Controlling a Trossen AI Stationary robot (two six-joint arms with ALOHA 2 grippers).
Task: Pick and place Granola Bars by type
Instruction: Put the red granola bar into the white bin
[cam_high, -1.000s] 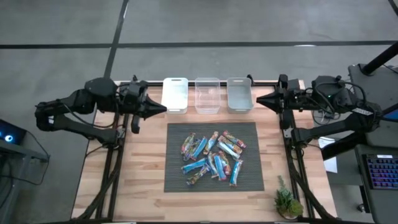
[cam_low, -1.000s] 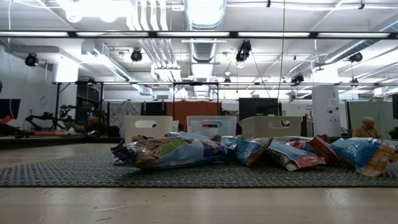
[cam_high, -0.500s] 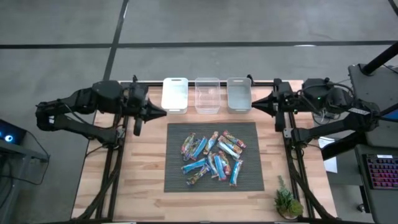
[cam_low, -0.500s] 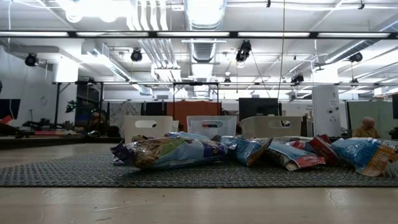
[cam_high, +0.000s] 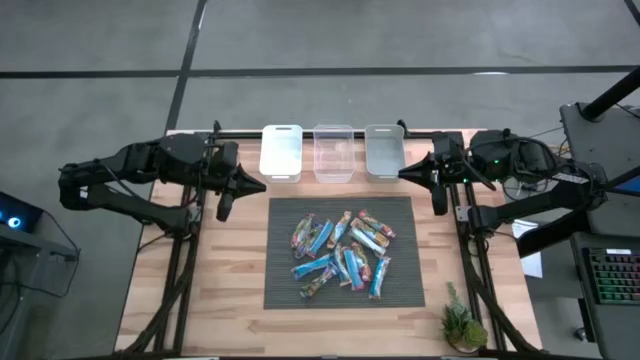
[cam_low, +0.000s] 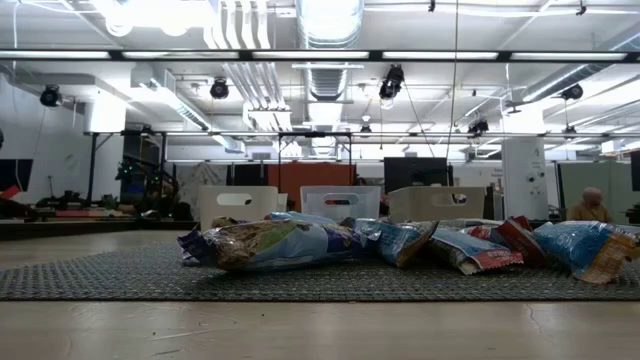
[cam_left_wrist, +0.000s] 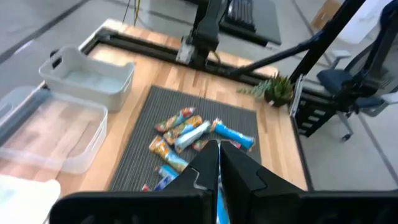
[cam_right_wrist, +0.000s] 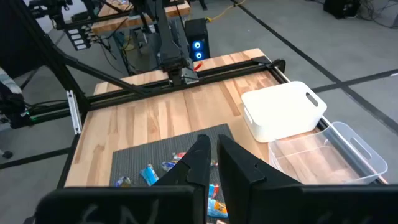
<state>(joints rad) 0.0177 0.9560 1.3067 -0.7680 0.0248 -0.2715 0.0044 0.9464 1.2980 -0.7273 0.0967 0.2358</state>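
Several granola bars (cam_high: 342, 252), mostly blue-wrapped, lie in a loose pile on a dark mat (cam_high: 285, 290) in the middle of the table; the low view shows them (cam_low: 290, 245) resting flat on the mat. My left gripper (cam_high: 262, 182) hovers shut above the table left of the mat's far corner, tipped downward toward the pile (cam_left_wrist: 186, 134). My right gripper (cam_high: 402, 173) hovers shut at the mat's far right corner, also tipped down toward the bars (cam_right_wrist: 152, 174). Neither touches anything.
Three bins stand in a row along the far edge: white (cam_high: 281, 152), clear (cam_high: 334, 152), grey (cam_high: 385, 150). A small potted plant (cam_high: 462, 325) sits at the near right corner. Bare wood lies on both sides of the mat.
Both grippers have tipped downward and sunk a little. My right gripper has also moved inward toward the mat's far right corner. Both stay shut. The bars have not moved.
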